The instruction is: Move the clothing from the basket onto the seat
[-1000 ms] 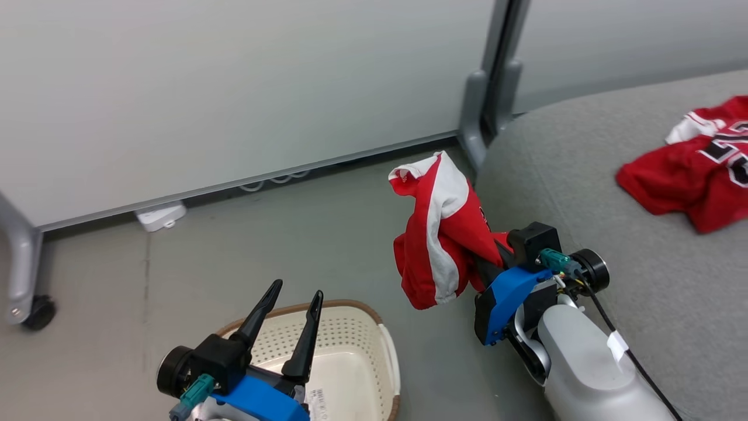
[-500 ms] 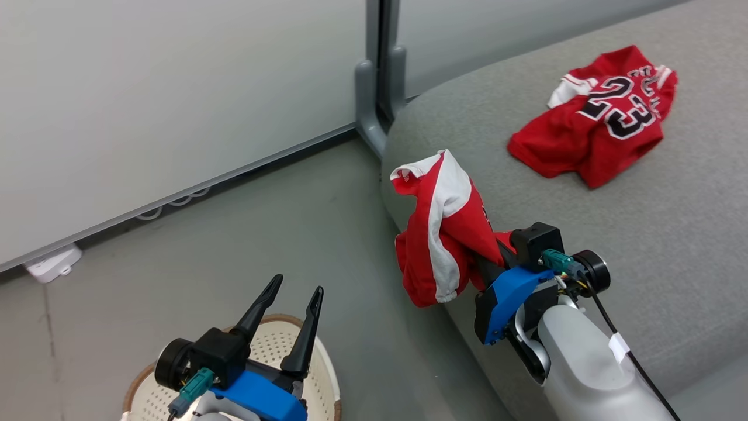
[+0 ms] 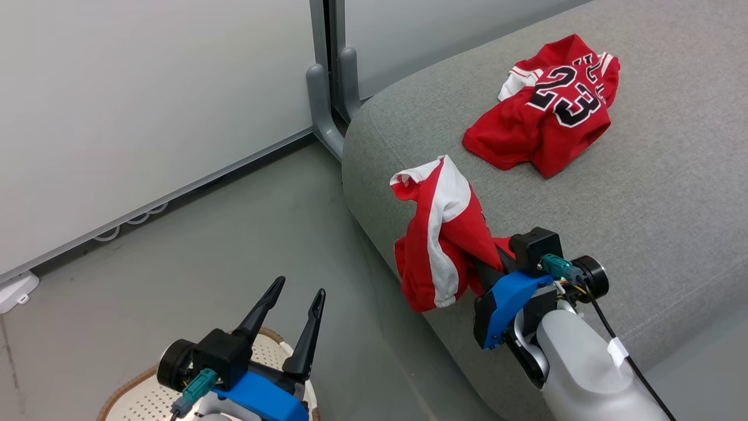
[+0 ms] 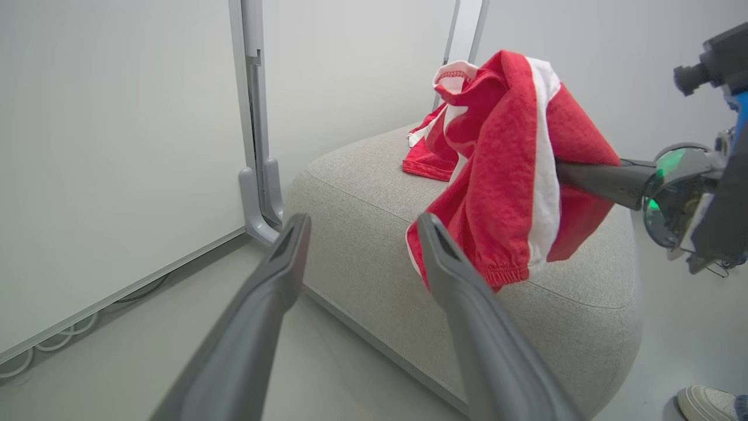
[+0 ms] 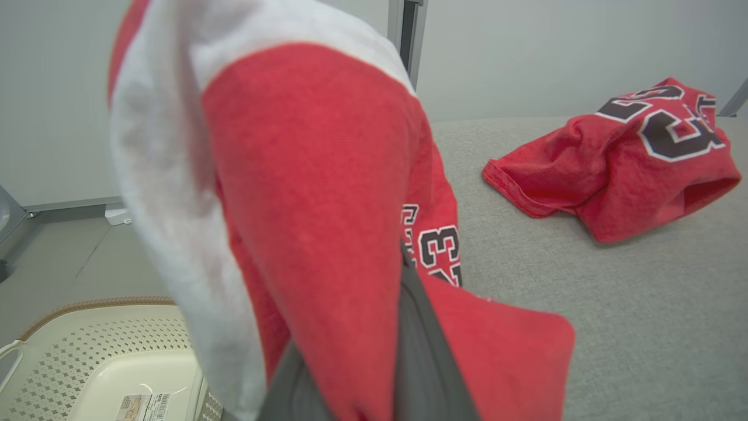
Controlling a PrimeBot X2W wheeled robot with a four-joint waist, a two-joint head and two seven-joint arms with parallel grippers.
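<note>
My right gripper [image 3: 476, 260] is shut on the clothing's red piece with broad white stripes [image 3: 438, 234], which hangs bunched over the near-left edge of the grey seat [image 3: 643, 204]. Its fingertips are buried in the cloth [image 5: 304, 175]. The red jersey marked "23" [image 3: 543, 111] lies crumpled on the seat, farther back. At lower left my left gripper [image 3: 300, 285] is open and holds nothing, above the cream basket [image 3: 134, 397]. In the left wrist view the open fingers [image 4: 292, 257] frame the seat's corner [image 4: 362, 193] and the hanging garment [image 4: 508, 164]. The basket's inside [image 5: 99, 356] shows a label only.
Pale partition panels with a grey post [image 3: 327, 76] stand behind the seat's left end. Grey floor [image 3: 204, 245] lies between basket and seat. A small white box [image 3: 14, 289] sits at the wall's foot. A person's shoe [image 4: 704, 402] is by the seat's right end.
The head camera has swung right: seat and jersey now sit nearer the middle, and the basket has slid toward the lower-left corner. Both grippers keep their pose, and the right still grips the striped garment.
</note>
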